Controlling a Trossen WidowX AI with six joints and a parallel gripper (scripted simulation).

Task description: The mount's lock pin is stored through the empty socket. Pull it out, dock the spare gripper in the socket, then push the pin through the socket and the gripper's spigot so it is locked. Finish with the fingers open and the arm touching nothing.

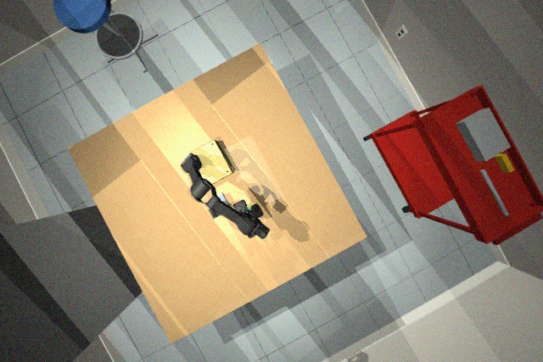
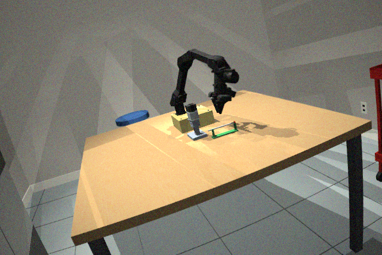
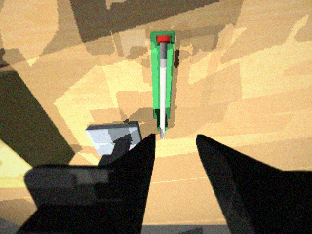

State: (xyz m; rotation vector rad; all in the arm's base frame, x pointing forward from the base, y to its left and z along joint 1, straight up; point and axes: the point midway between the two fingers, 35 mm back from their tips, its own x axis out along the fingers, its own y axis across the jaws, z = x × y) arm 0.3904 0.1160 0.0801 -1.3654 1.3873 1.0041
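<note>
A thin white pin (image 2: pixel 222 126) (image 3: pixel 163 83) with a red head spans the two posts of a low green frame (image 2: pixel 225 134) (image 3: pixel 155 83). Its plain end sticks out past the near post in the wrist view. Beside that end, a grey column (image 2: pixel 193 119) with a black top stands on a pale base plate (image 2: pixel 191 136) (image 3: pixel 101 136), slightly tilted. My gripper (image 2: pixel 219 112) (image 3: pixel 175 137) is partly open, pointing down above the green frame, with nothing between its fingers. Which part is the socket, and whether the column is the spare gripper, I cannot tell. The arm covers most of these in the top view.
The arm's yellow base block (image 1: pixel 219 158) (image 2: pixel 182 125) is just behind the column. The wooden table (image 1: pixel 175 261) (image 2: pixel 138 178) extends on all sides. A blue stool (image 1: pixel 81 2) (image 2: pixel 132 117) and a red cart (image 1: pixel 443 152) stand on the floor beyond the table.
</note>
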